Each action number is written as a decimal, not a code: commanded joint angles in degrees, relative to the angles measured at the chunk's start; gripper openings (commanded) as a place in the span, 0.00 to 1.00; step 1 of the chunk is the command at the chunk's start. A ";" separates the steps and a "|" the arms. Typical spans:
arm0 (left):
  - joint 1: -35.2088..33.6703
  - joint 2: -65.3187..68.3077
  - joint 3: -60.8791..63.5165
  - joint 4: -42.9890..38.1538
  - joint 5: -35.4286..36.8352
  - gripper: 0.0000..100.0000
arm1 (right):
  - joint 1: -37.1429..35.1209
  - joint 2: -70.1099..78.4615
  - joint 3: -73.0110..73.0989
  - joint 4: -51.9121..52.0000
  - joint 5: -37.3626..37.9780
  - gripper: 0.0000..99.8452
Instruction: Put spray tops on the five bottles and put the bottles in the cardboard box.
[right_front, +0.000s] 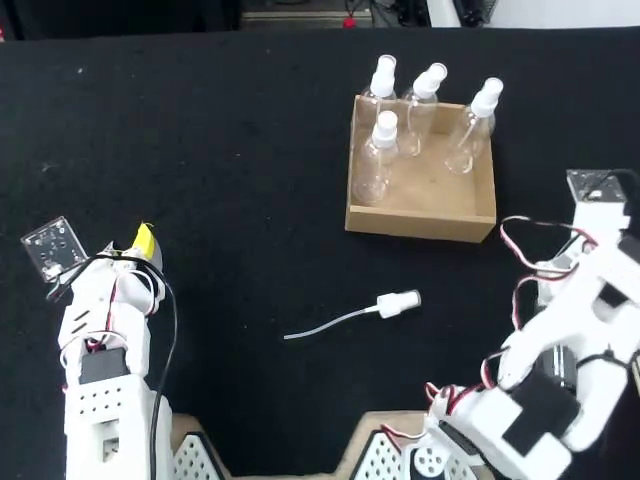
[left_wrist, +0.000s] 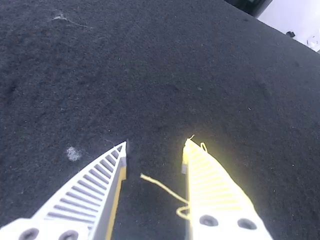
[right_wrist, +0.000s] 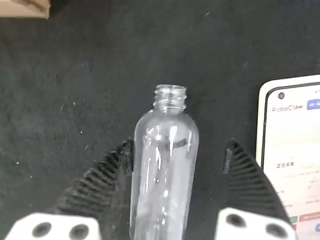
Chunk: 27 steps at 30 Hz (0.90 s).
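Four clear plastic bottles with white spray tops (right_front: 378, 160) stand in the brown cardboard box (right_front: 420, 222) at one o'clock on the black-clothed table (right_front: 200, 150). A loose white spray top with its tube (right_front: 398, 303) lies at the box's six o'clock. The right gripper (right_wrist: 179, 145), jaws apart, straddles an uncapped clear bottle (right_wrist: 162, 165). The left gripper (left_wrist: 155, 147), at eight o'clock, is partly open above the cloth.
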 joint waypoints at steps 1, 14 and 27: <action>-0.31 -0.79 -0.92 -1.14 0.09 0.18 | -0.70 3.21 -11.03 12.57 -0.70 0.25; -0.22 -0.79 -1.01 -1.14 0.09 0.18 | 1.05 25.98 -31.43 26.64 -0.44 0.25; -0.04 -0.79 -1.01 -1.14 0.09 0.18 | 0.88 26.68 -26.42 21.63 8.53 0.25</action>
